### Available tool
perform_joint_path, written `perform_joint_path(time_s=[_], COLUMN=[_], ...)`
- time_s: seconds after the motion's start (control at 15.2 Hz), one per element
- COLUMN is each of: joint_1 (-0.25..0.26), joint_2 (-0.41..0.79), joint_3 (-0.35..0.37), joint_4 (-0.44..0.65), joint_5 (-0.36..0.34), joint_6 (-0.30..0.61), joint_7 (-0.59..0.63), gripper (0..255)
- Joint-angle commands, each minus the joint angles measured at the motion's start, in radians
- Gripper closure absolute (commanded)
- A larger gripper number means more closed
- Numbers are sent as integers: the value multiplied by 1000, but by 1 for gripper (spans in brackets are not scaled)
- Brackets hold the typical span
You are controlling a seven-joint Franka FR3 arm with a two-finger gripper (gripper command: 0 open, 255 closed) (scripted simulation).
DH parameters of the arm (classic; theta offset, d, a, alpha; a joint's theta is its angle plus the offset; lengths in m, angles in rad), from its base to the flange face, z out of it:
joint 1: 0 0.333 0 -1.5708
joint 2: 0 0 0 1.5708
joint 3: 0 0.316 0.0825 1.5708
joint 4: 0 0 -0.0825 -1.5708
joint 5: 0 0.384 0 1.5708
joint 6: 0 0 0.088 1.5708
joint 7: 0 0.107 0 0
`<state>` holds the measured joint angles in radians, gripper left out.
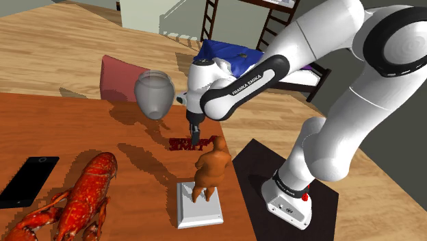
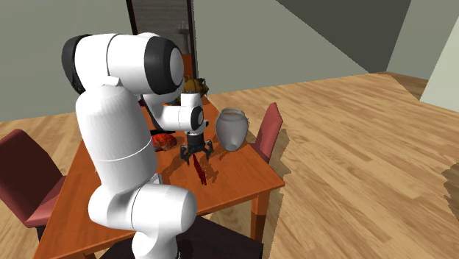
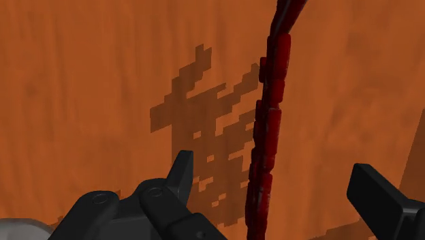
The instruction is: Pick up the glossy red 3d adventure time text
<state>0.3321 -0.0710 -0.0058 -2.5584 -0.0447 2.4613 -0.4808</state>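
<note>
Wrist view evidence put the task at its early stage. The gripper (image 3: 272, 170) was seen with its two black fingers (image 3: 180, 174) spread well apart. The dark red glossy text (image 3: 269, 129) was framed between them as a narrow strip and touched by neither finger, so nothing was held.

The text was found resting on the orange wooden table (image 3: 82, 82), between a grey vase (image 1: 152, 94) and a brown human figurine (image 1: 211, 168) mounted on a white base (image 1: 198, 209). In the shoulder view the gripper was seen low over the text, close to the tabletop.

The reach and the straddling of the text were judged done. The closing of the fingers on the strip and the lift off the table were judged still to be carried out.

"FRANKA EMIKA" could be read in black on the white arm (image 1: 236, 85). The letters of the red text itself could not be made out in any view.
</note>
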Motion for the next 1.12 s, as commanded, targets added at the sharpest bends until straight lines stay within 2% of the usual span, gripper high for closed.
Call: perform_joint_path(time_s=[0.0, 0.2, 0.33, 0.4, 1.06], joint_1=[0, 0, 0, -1, 0], joint_2=[26, 73, 73, 73, 59], joint_3=[0, 0, 0, -1, 0], joint_4=[-4, -12, -12, -11, -10], joint_5=[-1, -5, -4, -5, -4], joint_6=[30, 84, 84, 84, 69], joint_7=[-1, 3, 3, 1, 2], gripper=[0, 0, 0, 255, 255])
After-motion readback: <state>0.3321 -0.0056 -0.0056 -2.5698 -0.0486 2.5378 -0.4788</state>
